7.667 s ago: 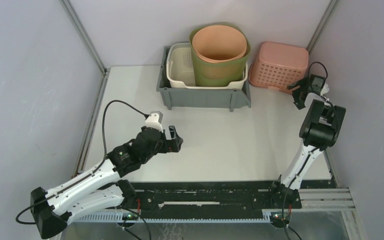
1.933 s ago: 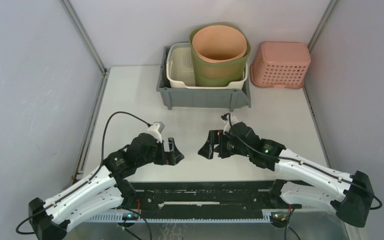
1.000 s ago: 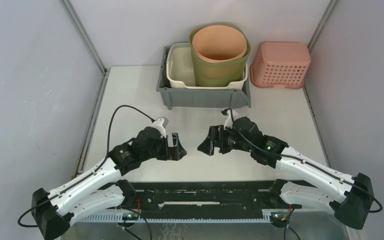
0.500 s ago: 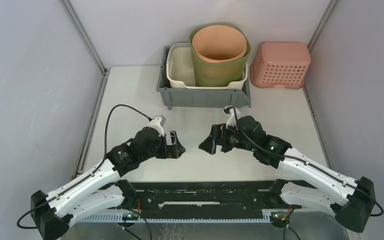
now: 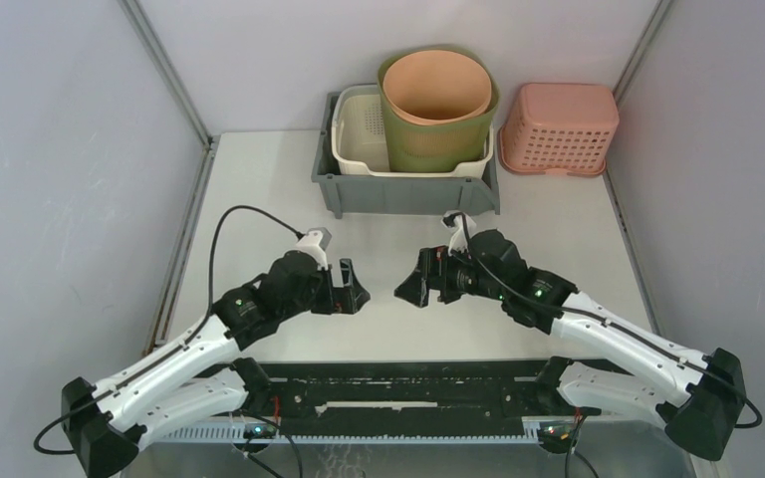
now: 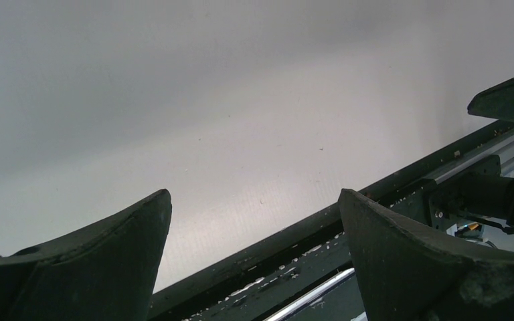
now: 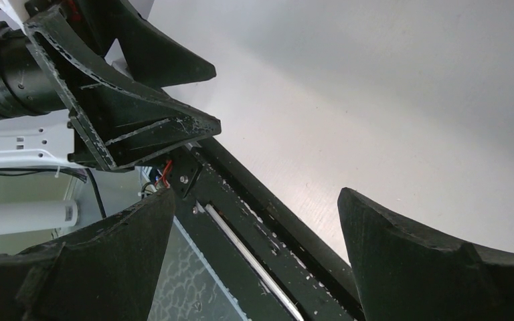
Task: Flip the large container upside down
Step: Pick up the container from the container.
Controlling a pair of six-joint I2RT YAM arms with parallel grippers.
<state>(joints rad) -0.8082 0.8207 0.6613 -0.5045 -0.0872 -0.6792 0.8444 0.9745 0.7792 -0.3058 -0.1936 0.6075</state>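
The pink basket (image 5: 558, 127) at one o'clock now sits bottom-up instead of tilted. The right gripper (image 5: 411, 288) has swung back to centre opposite the left gripper (image 5: 351, 290), both gaping wide and empty. The flip looks finished.

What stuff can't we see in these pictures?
- Under the pink basket: top view; it sits upside down, so its own body hides whatever is below it.
- Bottom of the green bucket: top view, hidden behind the grey bin wall.
- Right part of the cream basket: top view, covered by the green bucket.
- All the containers: both wrist views point at the table, so the containers fall outside their edges.
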